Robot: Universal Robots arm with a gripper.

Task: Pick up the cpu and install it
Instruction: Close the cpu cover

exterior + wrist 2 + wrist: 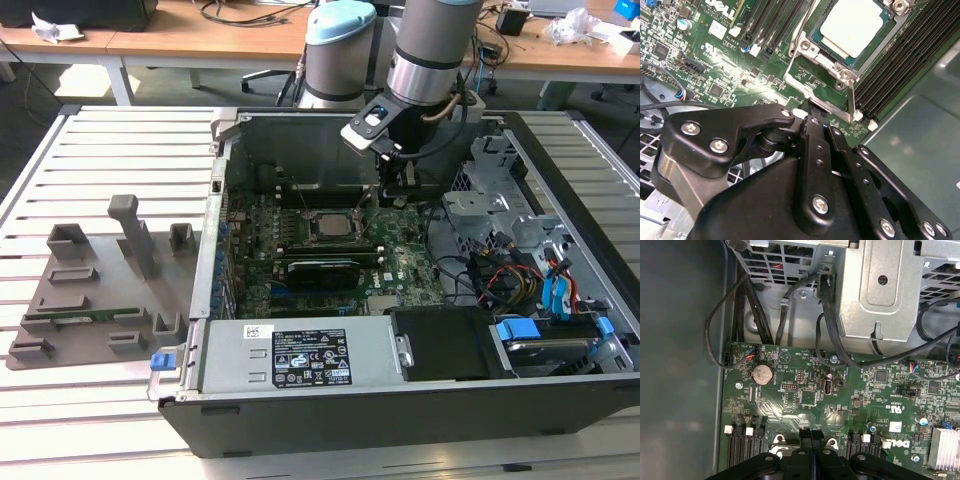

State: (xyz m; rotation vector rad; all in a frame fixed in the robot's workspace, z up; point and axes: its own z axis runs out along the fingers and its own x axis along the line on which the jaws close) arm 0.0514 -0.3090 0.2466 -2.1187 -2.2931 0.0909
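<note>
- Silver-grey on top, the cpu (326, 226) in the exterior view lies flat in its socket (326, 207) on the green board (400, 262). The board is inside the open computer case (300, 420) on the slatted table (110, 140). The gripper (386, 198) hangs just beside the cpu, toward the exterior view's right.
- In the second wrist view the cpu (856, 25) faces its metal plate up, out of the case. It is square, so no side is the long one, and its edges run along the memory slots (900, 55). The gripper (815, 110) tip is at the metal socket frame (820, 72); I cannot tell if it touches.
- In the first wrist view the gripper (811, 434) is clenched and empty. I judge the cpu is seated, and that a closed tip suits pushing on the frame.
</note>
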